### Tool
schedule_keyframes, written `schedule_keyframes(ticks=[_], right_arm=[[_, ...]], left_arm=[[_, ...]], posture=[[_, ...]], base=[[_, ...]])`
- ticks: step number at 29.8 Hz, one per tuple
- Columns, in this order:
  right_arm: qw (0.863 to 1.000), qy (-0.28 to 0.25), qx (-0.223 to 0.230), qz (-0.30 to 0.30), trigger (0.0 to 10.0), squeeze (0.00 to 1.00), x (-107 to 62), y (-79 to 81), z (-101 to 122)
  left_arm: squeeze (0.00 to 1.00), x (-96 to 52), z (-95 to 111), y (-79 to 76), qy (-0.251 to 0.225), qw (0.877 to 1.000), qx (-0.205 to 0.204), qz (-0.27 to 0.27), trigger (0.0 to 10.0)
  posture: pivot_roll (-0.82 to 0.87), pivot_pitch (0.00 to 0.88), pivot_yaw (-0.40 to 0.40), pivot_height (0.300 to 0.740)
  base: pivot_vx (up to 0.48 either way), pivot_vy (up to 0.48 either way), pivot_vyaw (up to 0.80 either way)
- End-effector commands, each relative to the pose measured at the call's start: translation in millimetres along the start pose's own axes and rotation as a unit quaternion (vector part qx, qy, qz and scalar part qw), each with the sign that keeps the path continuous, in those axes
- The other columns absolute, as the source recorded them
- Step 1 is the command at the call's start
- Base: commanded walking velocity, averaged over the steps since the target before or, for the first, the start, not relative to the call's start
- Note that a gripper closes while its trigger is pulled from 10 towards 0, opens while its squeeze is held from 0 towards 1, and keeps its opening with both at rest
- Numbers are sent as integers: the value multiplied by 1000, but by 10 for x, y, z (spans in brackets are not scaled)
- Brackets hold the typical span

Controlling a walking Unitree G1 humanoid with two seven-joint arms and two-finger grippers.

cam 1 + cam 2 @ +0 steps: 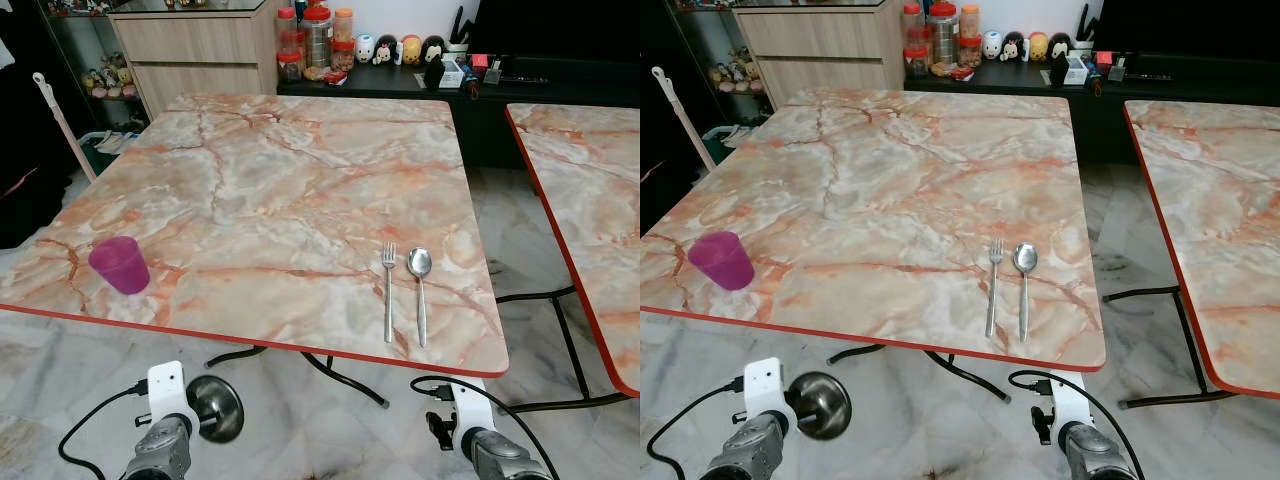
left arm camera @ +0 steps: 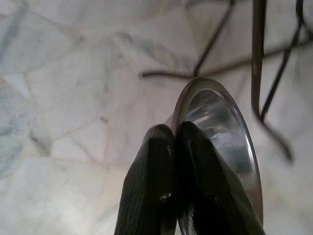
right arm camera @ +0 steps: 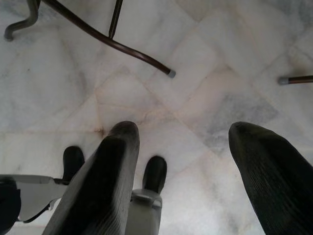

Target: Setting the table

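A shiny steel bowl [image 1: 213, 408] hangs below the table's near edge, and my left gripper [image 2: 175, 142] is shut on its rim [image 2: 215, 127]. On the marble table [image 1: 290, 180] a fork [image 1: 388, 290] and a spoon [image 1: 420, 290] lie side by side near the front right. A purple cup [image 1: 120, 265] stands upright at the front left. My right gripper [image 3: 183, 147] hangs low over the floor, open and holding nothing; its wrist [image 1: 470, 425] sits under the table's front right corner.
A second marble table [image 1: 585, 200] stands to the right across a narrow gap. Dark metal table legs [image 3: 112, 41] run over the marble floor. Behind are a wooden cabinet [image 1: 195, 45] and a dark sideboard with jars [image 1: 315, 40] and figurines.
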State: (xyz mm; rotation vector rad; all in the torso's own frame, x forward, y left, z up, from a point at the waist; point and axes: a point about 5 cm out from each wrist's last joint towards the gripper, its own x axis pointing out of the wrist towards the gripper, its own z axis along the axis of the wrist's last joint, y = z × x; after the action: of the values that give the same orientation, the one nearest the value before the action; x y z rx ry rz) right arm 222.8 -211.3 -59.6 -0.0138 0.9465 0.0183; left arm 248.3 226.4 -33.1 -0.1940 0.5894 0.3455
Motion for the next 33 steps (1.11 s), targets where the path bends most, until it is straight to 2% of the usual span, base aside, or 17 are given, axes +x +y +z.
schedule_keyframes(ticks=[1, 10, 13, 27, 33], right_arm=[[1000, 1, -3, 5, 10000, 0, 0, -6, 20], [1000, 11, -8, 5, 10000, 0, -2, -11, 2], [1000, 20, -21, 13, 10000, 0, -1, 1, -13], [999, 20, -25, 13, 10000, 0, -2, 7, -28], [999, 20, -23, 12, 10000, 0, -1, 9, -30]], left_arm=[[0, -2, 25, 85, -13, 999, -27, 18, 10000], [0, -12, -27, 90, -2, 999, -23, 23, 10000], [0, -23, -94, 37, 16, 1000, 9, 6, 10000], [0, -41, -170, 59, 36, 999, 25, 12, 10000], [0, -43, -181, 54, 40, 999, 30, 10, 10000]], posture=[[-6, 21, 18, 740], [-6, 15, 19, 740], [-14, 0, 31, 740], [-15, 0, 32, 740], [-16, 0, 32, 740]], base=[[0, 0, 0], [0, 0, 0], [0, 0, 0], [0, 0, 0], [0, -293, 0]])
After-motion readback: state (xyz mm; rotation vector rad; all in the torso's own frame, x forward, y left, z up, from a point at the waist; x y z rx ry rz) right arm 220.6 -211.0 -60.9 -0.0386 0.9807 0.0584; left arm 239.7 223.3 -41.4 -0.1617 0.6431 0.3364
